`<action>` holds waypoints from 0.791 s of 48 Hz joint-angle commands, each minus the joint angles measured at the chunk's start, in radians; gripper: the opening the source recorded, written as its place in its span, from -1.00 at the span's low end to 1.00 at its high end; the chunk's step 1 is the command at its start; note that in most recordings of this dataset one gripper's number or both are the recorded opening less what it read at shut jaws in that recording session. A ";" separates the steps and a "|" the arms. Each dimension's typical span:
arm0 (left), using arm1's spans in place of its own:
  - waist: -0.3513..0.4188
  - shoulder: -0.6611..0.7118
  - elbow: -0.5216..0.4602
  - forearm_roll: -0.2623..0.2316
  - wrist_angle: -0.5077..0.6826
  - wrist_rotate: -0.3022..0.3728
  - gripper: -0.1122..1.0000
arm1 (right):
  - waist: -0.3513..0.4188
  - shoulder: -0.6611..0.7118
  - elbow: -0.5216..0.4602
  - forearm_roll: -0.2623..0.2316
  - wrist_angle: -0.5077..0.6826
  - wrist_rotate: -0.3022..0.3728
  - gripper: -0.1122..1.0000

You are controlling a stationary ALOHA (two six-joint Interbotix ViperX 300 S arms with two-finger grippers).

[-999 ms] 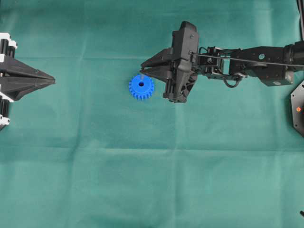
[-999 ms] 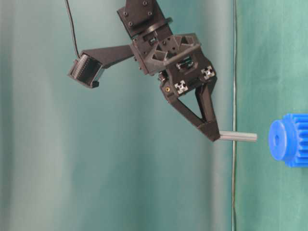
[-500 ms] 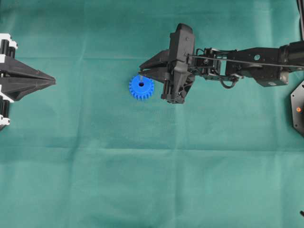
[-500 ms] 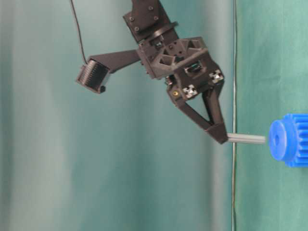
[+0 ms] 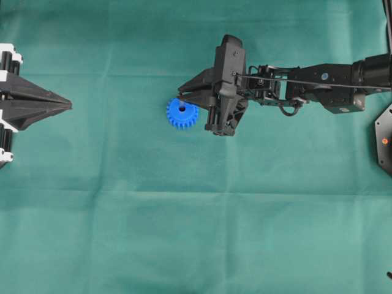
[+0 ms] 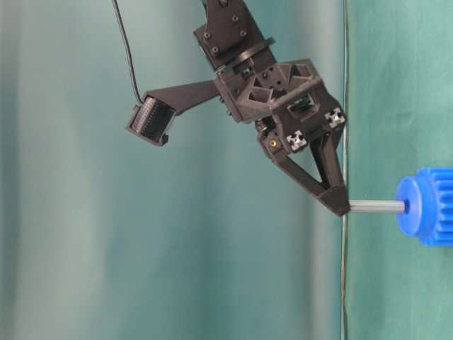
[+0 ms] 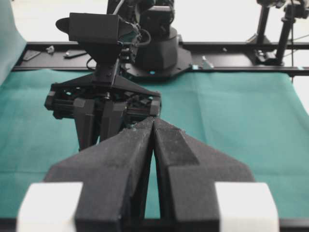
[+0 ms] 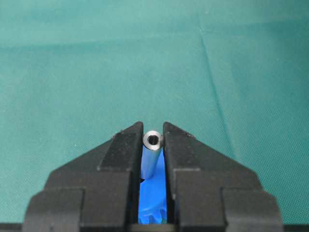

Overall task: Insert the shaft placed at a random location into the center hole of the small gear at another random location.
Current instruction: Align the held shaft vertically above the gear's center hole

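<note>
I am seeing a green cloth (image 5: 184, 233) lying across the whole work surface in the overhead view; it is showing faint fold creases, one running across above the middle and another lower down. From the right wrist view I am picking up a thin crease running down the cloth on the right side. In the left wrist view a black frame rail (image 7: 231, 53) is running along the far edge of the cloth, with dark stands (image 7: 285, 29) rising at the upper right. A few small loose bits are lying on the rail at the left; I cannot tell what they are.
</note>
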 commanded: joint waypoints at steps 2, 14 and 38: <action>0.000 0.008 -0.023 0.002 -0.005 -0.002 -0.80 | 0.003 -0.011 -0.020 0.005 -0.002 -0.003 -0.58; 0.002 0.008 -0.023 0.003 0.000 -0.003 -0.80 | 0.003 -0.044 -0.021 0.003 0.018 -0.006 -0.58; 0.000 0.008 -0.023 0.003 0.000 -0.005 -0.80 | 0.009 -0.121 -0.021 -0.002 0.064 -0.015 -0.58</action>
